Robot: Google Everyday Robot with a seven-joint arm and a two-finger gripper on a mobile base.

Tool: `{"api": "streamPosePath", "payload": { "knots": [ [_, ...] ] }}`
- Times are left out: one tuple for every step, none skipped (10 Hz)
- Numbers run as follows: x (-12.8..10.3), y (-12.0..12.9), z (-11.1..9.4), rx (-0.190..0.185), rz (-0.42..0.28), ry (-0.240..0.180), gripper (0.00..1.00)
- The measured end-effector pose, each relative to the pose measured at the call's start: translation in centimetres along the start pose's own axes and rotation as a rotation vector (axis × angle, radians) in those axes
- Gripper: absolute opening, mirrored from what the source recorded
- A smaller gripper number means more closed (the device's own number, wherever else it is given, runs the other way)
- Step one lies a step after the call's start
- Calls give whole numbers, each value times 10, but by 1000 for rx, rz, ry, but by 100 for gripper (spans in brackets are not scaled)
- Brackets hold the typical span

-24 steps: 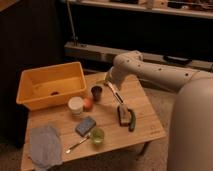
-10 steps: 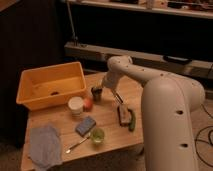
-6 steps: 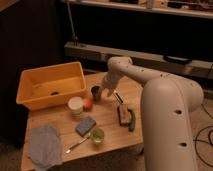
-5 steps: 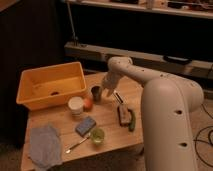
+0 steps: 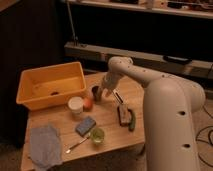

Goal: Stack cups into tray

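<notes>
The yellow-orange tray [image 5: 31, 75] stands at the table's back left, with a small dark object [image 5: 55, 93] on its floor. A dark brown cup [image 5: 95, 93] stands upright just right of the tray. My gripper [image 5: 103, 92] hangs down from the white arm and is right at this cup's right side. A white cup [image 5: 75, 105] stands in front of the tray. A translucent green cup [image 5: 97, 136] stands near the table's front edge. Both are apart from the gripper.
An orange fruit [image 5: 88, 104] sits between the white and brown cups. A blue sponge [image 5: 85, 125], a spoon [image 5: 77, 145] and a grey cloth [image 5: 45, 145] lie at the front left. A brush [image 5: 122, 114] and a green vegetable [image 5: 132, 121] lie to the right. The arm's bulky body [image 5: 172, 125] fills the right.
Since 2.4 s ago the arm's body has swung into the right of the view and the gripper has come down at the brown cup. In the last second hardly anything moved.
</notes>
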Motion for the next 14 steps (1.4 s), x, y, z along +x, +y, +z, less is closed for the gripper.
{"api": "streamPosePath", "payload": {
  "knots": [
    [-1, 4, 1, 0, -6, 0, 48],
    [-1, 7, 3, 4, -9, 3, 48],
    [-3, 9, 7, 13, -3, 6, 48],
    [-6, 8, 10, 23, 6, 8, 48],
    [-9, 6, 15, 35, 19, 14, 46],
    [-13, 4, 22, 49, 34, 23, 38],
    [-15, 2, 27, 58, 43, 28, 31],
    [-18, -4, 35, 74, 60, 42, 21],
    [-22, -8, 36, 69, 80, 47, 18],
    [-24, -11, 34, 60, 86, 51, 18],
    [-24, -15, 26, 45, 82, 48, 18],
    [-25, -19, 10, 24, 72, 35, 18],
    [-23, -21, -5, 13, 59, 24, 18],
    [-21, -26, -29, 1, 44, 6, 18]
  ]
}}
